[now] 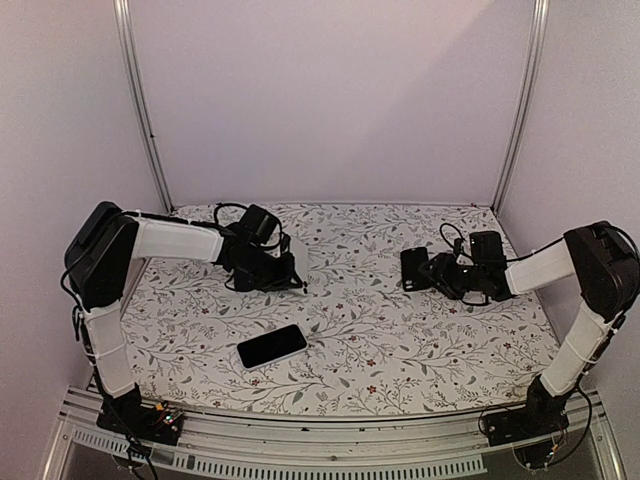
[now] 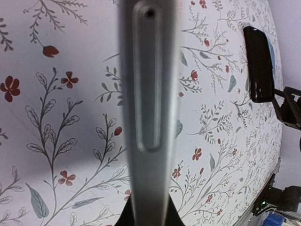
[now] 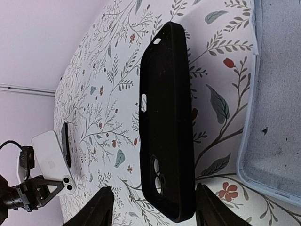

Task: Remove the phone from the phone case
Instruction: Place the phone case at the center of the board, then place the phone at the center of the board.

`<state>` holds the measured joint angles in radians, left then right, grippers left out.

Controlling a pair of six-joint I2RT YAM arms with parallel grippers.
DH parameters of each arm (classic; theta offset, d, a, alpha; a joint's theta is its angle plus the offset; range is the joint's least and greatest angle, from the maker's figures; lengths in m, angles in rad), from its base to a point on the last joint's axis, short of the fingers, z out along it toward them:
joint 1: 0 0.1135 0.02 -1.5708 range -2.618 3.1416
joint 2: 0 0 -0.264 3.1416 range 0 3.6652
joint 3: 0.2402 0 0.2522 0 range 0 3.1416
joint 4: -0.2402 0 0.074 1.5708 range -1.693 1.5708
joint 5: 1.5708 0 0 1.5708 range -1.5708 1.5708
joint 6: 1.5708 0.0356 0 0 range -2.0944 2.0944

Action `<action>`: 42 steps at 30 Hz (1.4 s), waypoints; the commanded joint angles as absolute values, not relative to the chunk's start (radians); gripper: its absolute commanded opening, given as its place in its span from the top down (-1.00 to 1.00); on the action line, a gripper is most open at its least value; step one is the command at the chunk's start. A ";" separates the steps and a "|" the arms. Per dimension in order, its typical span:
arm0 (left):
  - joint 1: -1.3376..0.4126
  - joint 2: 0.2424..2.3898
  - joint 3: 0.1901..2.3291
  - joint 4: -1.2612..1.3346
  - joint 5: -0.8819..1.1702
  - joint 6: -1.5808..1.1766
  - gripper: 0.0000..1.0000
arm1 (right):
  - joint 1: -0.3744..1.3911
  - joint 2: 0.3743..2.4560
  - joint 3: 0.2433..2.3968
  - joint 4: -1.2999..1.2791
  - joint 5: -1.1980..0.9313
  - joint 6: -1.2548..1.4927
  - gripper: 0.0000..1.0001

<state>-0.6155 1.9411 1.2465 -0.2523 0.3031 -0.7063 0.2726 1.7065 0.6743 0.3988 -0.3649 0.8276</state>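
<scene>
My left gripper [image 1: 285, 275] is shut on a white phone [image 3: 49, 157] and holds it above the cloth at the back left. In the left wrist view the phone's silver edge [image 2: 150, 94] runs up the middle from my gripper [image 2: 149, 219]. The empty black phone case [image 3: 167, 122], back and camera holes toward the camera, stands between the jaws of my right gripper [image 3: 157, 212]. The jaws stand wide: the right finger [image 3: 216, 207] meets the case's edge and cloth shows between the case and the left finger [image 3: 101, 209]. The case [image 1: 413, 268] stands upright in front of the right gripper [image 1: 428, 272].
A second phone [image 1: 272, 345] with a black screen lies flat on the flowered cloth [image 1: 360, 330] near the front centre. A grey surface with a pale rim [image 3: 277, 94] borders the cloth on the right. Walls enclose the table.
</scene>
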 commanded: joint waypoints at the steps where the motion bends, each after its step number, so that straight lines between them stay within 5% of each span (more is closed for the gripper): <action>1: -0.597 1.899 1.293 -0.251 0.255 -0.689 1.00 | 0.269 1.687 0.716 0.303 -0.314 0.764 -0.42; 5: -0.584 1.912 1.315 -0.287 0.220 -0.692 1.00 | 0.269 1.676 0.726 0.237 -0.266 0.731 -0.80; 10: -0.572 1.949 1.369 -0.366 0.174 -0.666 1.00 | 0.271 1.668 0.729 0.180 -0.231 0.701 -0.95; 34: -0.403 2.059 1.273 -0.126 0.575 -0.846 0.94 | 0.357 1.493 0.779 0.125 -0.175 0.536 -0.98; 42: -0.366 2.089 1.265 -0.107 0.670 -0.838 0.65 | 0.399 1.525 0.812 0.133 -0.186 0.530 -0.98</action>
